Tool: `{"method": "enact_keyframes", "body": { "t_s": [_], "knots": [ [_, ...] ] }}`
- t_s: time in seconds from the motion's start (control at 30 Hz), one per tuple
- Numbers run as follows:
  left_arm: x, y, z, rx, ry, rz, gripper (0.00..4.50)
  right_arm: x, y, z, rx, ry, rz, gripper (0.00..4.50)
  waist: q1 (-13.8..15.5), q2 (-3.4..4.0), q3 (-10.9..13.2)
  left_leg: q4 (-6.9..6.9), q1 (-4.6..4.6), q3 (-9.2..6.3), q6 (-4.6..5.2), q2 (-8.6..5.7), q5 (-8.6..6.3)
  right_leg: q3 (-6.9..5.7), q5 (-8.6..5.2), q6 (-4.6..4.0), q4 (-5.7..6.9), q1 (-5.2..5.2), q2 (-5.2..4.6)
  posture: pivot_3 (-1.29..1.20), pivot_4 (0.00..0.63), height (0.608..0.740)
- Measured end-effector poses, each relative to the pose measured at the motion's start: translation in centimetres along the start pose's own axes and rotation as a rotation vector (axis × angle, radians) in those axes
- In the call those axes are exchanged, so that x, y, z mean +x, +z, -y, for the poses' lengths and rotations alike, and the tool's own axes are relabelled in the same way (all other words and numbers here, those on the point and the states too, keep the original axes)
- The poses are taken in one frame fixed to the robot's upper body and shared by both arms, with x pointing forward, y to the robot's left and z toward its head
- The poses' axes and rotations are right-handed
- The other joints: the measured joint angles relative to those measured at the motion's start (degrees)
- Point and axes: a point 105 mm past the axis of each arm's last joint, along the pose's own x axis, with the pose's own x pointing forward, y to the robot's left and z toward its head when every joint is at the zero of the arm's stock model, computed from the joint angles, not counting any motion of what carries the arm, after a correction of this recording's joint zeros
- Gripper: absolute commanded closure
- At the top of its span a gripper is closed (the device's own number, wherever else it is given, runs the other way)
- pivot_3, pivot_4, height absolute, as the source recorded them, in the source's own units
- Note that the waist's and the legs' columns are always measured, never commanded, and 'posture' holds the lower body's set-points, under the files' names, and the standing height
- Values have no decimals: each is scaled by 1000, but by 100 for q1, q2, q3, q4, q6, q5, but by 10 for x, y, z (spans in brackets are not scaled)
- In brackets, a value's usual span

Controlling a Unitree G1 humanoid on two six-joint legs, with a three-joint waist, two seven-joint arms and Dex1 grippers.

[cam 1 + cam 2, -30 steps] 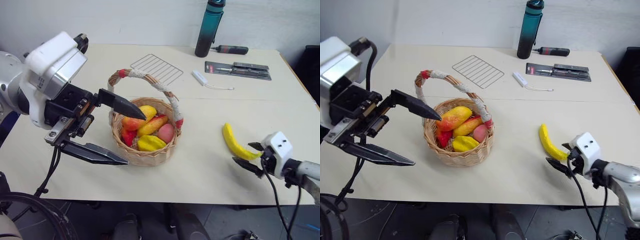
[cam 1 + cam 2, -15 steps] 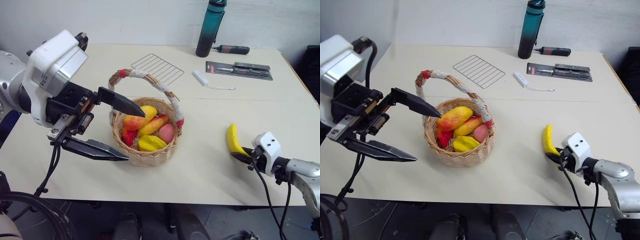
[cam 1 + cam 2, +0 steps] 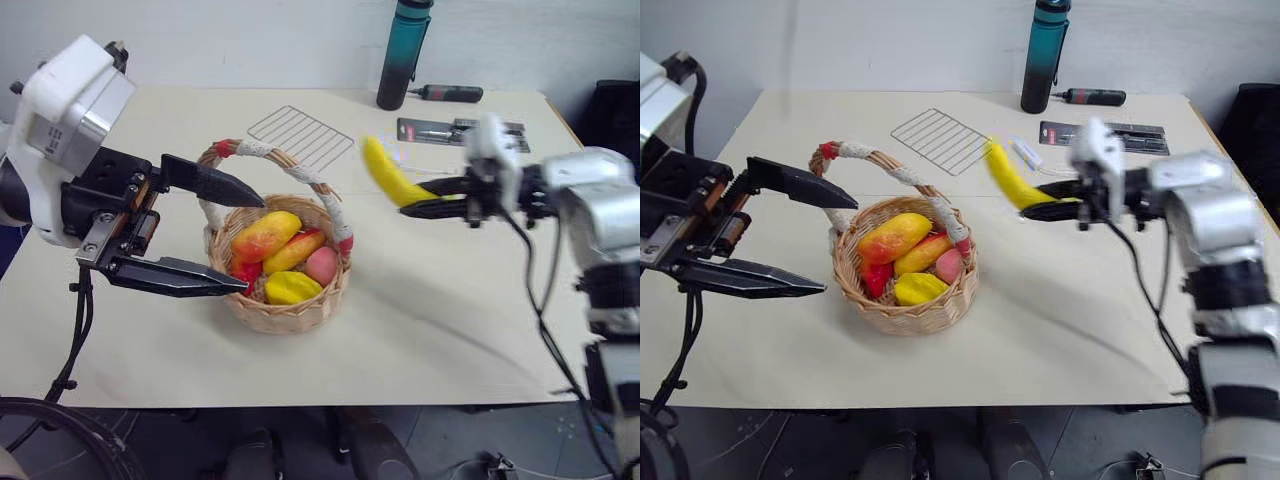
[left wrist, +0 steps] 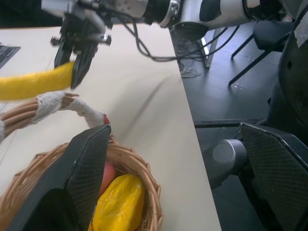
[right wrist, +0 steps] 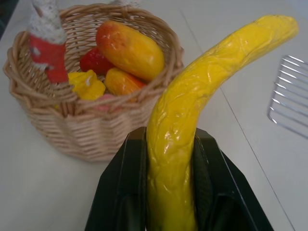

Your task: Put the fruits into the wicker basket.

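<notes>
The yellow banana [image 3: 388,174] hangs in the air above the table, just right of the wicker basket [image 3: 286,311]. My right gripper [image 3: 412,198] is shut on its lower end, and the banana [image 5: 192,115] rises between the two black fingers. The orange-red mango [image 3: 265,235] lies in the basket on top of other fruit. On the basket's left side my left gripper [image 3: 253,247] stands wide open and holds nothing, one finger near the lace-wrapped handle [image 3: 290,158], the other by the rim.
A pink peach [image 3: 320,265] and a small yellow fruit [image 3: 275,288] also lie in the basket. At the back of the table are a wire rack [image 3: 300,135], a teal bottle [image 3: 400,50], a screwdriver [image 3: 450,93] and a black tool tray [image 3: 440,128].
My right gripper has shut on the banana, lifted it off the table and swung it up and left toward the basket. The left gripper stays open beside the basket.
</notes>
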Motion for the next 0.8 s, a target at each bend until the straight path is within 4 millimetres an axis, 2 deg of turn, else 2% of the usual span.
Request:
{"method": "enact_keyframes", "body": {
  "t_s": [0.1,0.2,0.47,0.6,0.7,0.8],
  "knots": [
    [-4,2,4,-3,40,-17,0,27,12,5,-70,88,-1,3756,13,1,-1,16,-71,-5,-27,2,6,-8,-1,1,11,-66,-8,0,150,740],
    [-9,-3,5,-36,86,-38,0,44,9,1,-98,177,-7,3756,43,1,-1,14,-81,-9,-35,7,-1,-22,-1,2,5,-71,-14,0,150,740],
    [-25,-6,14,-69,205,-61,0,73,25,-3,-171,284,17,3756,34,1,-1,26,-81,-15,-33,3,-2,-40,-2,0,6,-67,-31,0,150,740],
    [-27,-7,17,-76,225,-58,0,85,21,-6,-138,315,19,2489,21,1,-1,29,-73,-16,-39,0,4,-40,0,-4,21,-63,-31,0,150,740],
    [-27,-8,17,-73,236,-60,0,87,20,-8,-126,327,18,1443,16,1,-1,32,-72,-18,-41,0,6,-41,1,-5,27,-63,-31,0,150,740],
    [-27,-11,17,-81,241,-65,0,86,21,-7,-134,323,26,593,-8,1,-1,33,-71,-18,-42,0,6,-41,1,-6,30,-63,-31,0,150,740]
  ]
}}
